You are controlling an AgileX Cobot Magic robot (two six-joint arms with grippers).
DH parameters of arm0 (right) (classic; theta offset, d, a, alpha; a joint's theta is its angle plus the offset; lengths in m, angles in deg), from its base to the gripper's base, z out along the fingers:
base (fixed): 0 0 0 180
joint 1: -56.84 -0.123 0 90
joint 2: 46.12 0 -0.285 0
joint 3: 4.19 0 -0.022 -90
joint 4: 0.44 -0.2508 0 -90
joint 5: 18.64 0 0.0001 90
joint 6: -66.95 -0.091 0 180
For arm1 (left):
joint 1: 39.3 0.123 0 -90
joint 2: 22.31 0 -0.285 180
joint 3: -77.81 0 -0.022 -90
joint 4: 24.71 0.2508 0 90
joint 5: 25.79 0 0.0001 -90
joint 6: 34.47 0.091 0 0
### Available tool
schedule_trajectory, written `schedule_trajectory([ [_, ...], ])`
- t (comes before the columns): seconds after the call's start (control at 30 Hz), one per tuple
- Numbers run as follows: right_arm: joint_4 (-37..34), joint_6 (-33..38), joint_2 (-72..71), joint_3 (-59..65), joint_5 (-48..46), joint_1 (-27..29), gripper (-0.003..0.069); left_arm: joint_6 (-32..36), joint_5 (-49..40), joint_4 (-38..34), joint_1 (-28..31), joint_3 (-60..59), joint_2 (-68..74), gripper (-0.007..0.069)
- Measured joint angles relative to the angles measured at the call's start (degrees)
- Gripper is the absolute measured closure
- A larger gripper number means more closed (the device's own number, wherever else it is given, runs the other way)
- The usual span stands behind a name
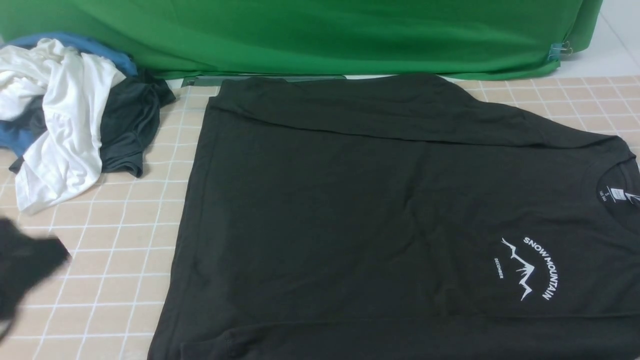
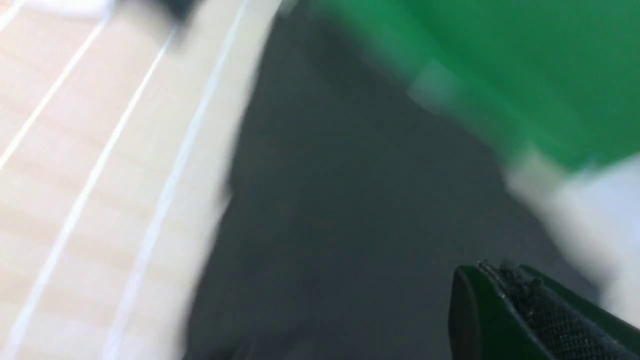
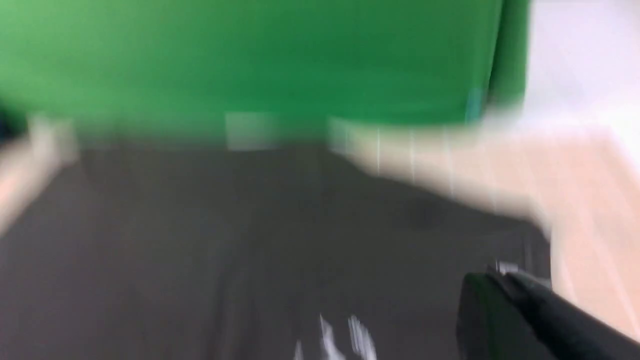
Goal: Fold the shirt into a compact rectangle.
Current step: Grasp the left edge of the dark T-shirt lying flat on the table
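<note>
- Looking across the front view, you see the shirt (image 1: 350,200) spread flat over most of the table (image 1: 115,250). Its collar (image 1: 617,190) points to the right and its far edge is folded over onto the body.
- Its white mountain print (image 1: 530,270) sits on the chest near the collar, and a small white size label shows inside the neck.
- Your left gripper (image 2: 495,272) shows only its tips in its own wrist view. They are pressed together with nothing between them.
- It hangs over the bare checked table, to the left of the shirt.
- Your right gripper (image 3: 492,280) is likewise closed and empty, with the shirt below it and the smeared white print near its tips.
- Both wrist views are badly blurred, but neither gripper touches the cloth.
- At the left edge of the front view a dark blurred shape (image 1: 30,270) hangs over the table, apart from the shirt; it is your left gripper.
- At the far left lies a pile of clothes: a white garment (image 1: 65,115), a blue garment (image 1: 80,45) and a dark grey-green garment (image 1: 127,125). The dark one is nearest the shirt, with bare table between them.
- Behind the table hangs a green backdrop (image 1: 320,35), its foot just beyond the shirt's far edge, with a clip (image 1: 562,49) at its right end.
</note>
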Motion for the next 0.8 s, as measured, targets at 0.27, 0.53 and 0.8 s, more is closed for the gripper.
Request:
schedule_trajectory([
  [0.27,-3.13,6.94,13.77,-1.25,-17.33,0.0,0.0627,12.34,-7.82,-13.15,-0.1,0.51,14.5,0.0607],
  [0.53,-11.42,8.35,18.33,-1.29,-17.3,0.0,0.0617,8.26,-11.65,-9.04,-0.17,-1.17,11.81,0.0575],
  [0.8,-12.14,8.35,20.38,-1.29,-14.28,0.0,0.0593,6.73,-7.04,-5.24,-0.17,-10.31,17.15,0.0466],
])
